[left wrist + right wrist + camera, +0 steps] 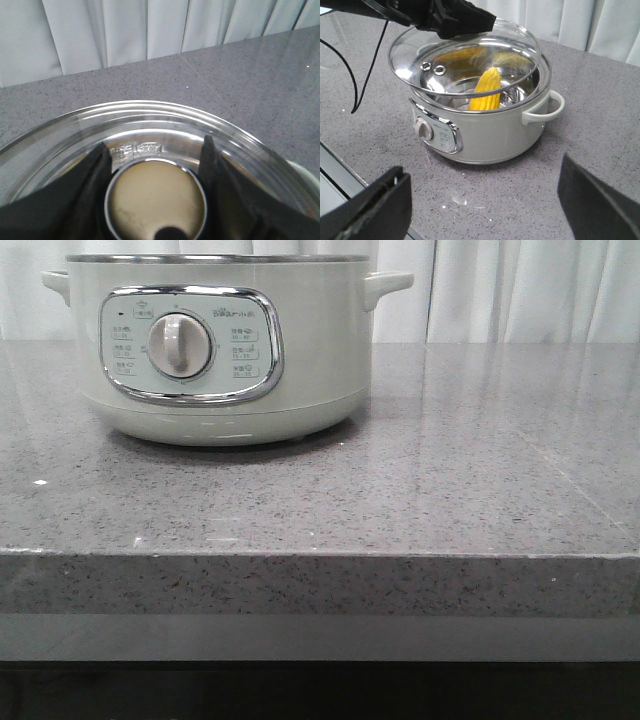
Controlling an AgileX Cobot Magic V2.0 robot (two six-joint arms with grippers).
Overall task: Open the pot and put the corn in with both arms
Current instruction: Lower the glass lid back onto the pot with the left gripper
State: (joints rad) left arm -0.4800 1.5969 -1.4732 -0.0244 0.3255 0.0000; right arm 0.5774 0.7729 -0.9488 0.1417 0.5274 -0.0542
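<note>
The pale grey-green pot (pixel 220 350) stands at the back left of the counter, its rim just in sight at the top of the front view. In the right wrist view the pot (pixel 490 132) is uncovered, and the yellow corn (pixel 486 91) leans upright inside its steel bowl. The glass lid (pixel 465 55) hangs tilted just above the rim, held by my left gripper (pixel 455 20). Seen from the left wrist, that gripper (pixel 155 145) is shut on the lid's round knob (pixel 156 200). My right gripper (pixel 485 200) is open and empty above the counter, in front of the pot.
The grey speckled counter (pixel 450 460) has a thick front edge (pixel 320 585). Pale curtains (pixel 520 290) hang behind it. A black cable (pixel 355 75) loops down beside the left arm.
</note>
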